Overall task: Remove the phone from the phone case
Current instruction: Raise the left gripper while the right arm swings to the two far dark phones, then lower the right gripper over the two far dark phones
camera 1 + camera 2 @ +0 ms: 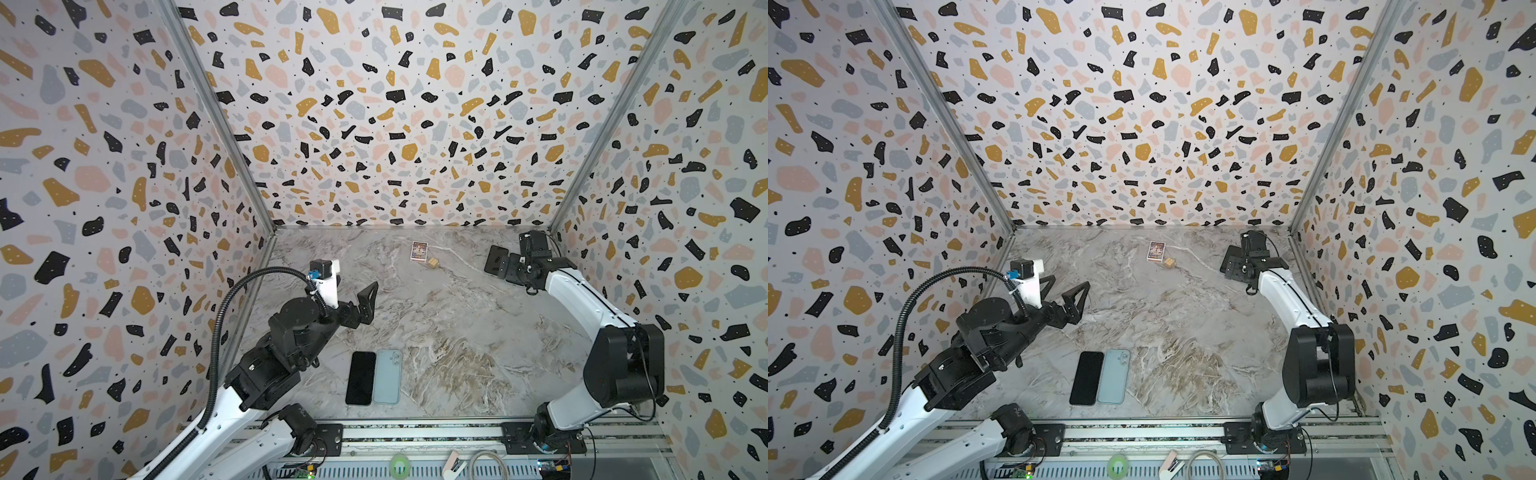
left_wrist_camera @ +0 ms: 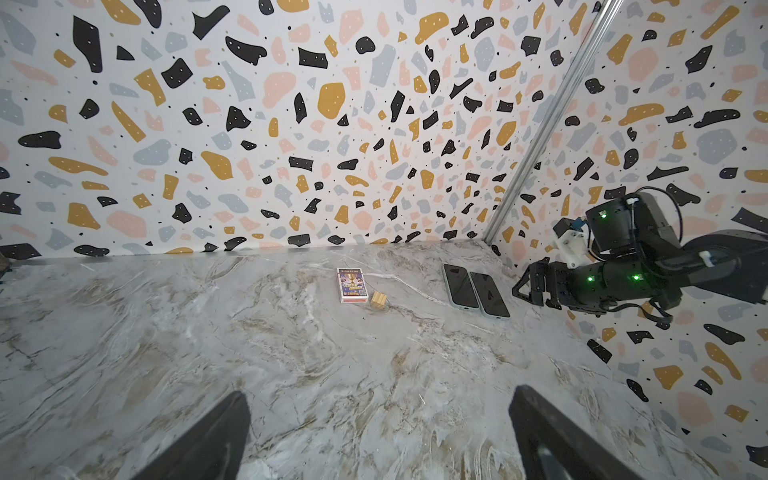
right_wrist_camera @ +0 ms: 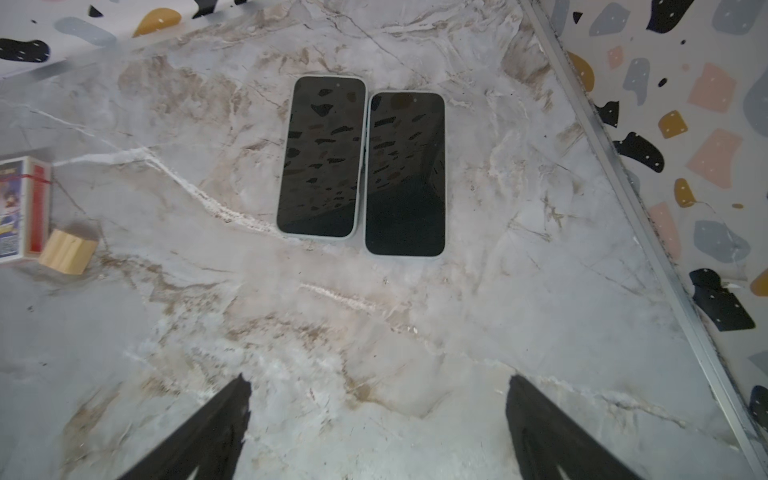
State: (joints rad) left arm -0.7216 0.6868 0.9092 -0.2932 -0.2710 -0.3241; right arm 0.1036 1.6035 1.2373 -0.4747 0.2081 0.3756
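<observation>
Two black-screened phones in pale cases point(image 3: 320, 156) lie side by side far right, just beyond the wide-open, empty right fingers point(image 3: 220, 428); left fingers point(image 2: 216, 440) gape empty too.

A black phone point(image 1: 360, 377) lies flat, bare of any case, its dark screen up, in the lower middle of both top views, near the front edge of the bench point(image 1: 457, 332). Just beside it on the right lies a pale blue case point(image 1: 387, 376), back up, with its camera corner at the far end; whether it is empty cannot be told. Well apart, at the middle right, a cased phone point(image 3: 322, 156) and a second cased phone point(image 3: 405, 172) lie side by side, slightly staggered. Their screens are up and dark, with thin pale rims showing.
</observation>
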